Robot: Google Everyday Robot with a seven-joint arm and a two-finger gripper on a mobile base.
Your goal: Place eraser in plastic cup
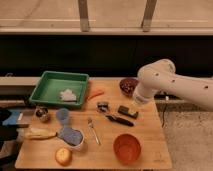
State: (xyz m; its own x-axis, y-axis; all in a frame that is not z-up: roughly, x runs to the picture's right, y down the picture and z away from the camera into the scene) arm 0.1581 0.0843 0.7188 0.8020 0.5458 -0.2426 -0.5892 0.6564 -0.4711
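- My gripper (139, 99) hangs over the right part of the worktop (150, 152), near the eraser and at its 1 o'clock.
- My fingers are spread and hold nothing.
- The eraser (127, 111) lies flat on the worktop, at 3 o'clock from the worktop centre. A black-handled utensil (119, 120) lies just beside it at 7 o'clock.
- The plastic cup (62, 115) stands upright, well apart from the eraser at its 9 o'clock. The cup is at 6 o'clock from the green tray (50, 80).
- Done: nothing yet. The eraser is not grasped and is outside the cup.
- Judged stage: approach to the eraser.
- Left to do: descend, pinch the eraser, lift, carry it toward 9 o'clock, then release it above the cup.
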